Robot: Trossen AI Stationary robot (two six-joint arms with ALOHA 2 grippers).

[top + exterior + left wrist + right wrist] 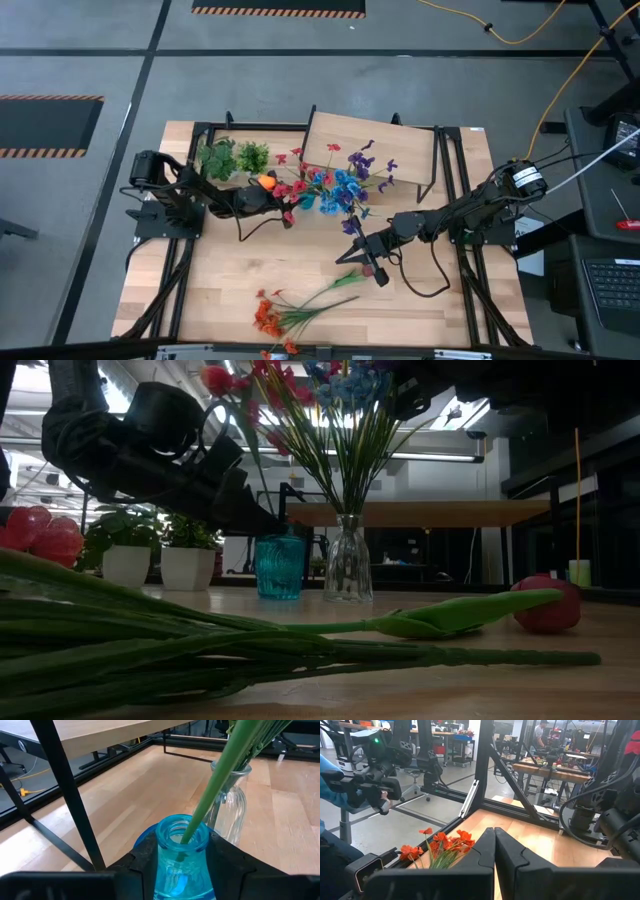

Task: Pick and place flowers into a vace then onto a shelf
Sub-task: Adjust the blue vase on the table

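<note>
A blue glass vase (182, 855) stands on the table with one green stem (210, 785) in it, topped by an orange tulip (266, 183). My left gripper (268, 197) has a finger on each side of it. Beside it stands a clear glass vase (348, 560) full of flowers (340, 188), in front of the shelf (375, 148). A spray of orange flowers (295, 308) lies on the table near the front edge. My right gripper (376, 270) hovers shut and empty at mid-table, right of the vases. My left gripper holds the blue vase's neck (165, 865), one finger (142, 865) on each side. The fingers come nearly level, slightly downward, from the table's left. The vase stands upright with its base (278, 594) on the table.
Two potted green plants (232, 158) stand behind my left gripper at the far left. The shelf's black leg (65, 790) rises close beside the blue vase. Black frame rails (455, 200) run along both table sides. Open wood lies between the vases and the lying spray.
</note>
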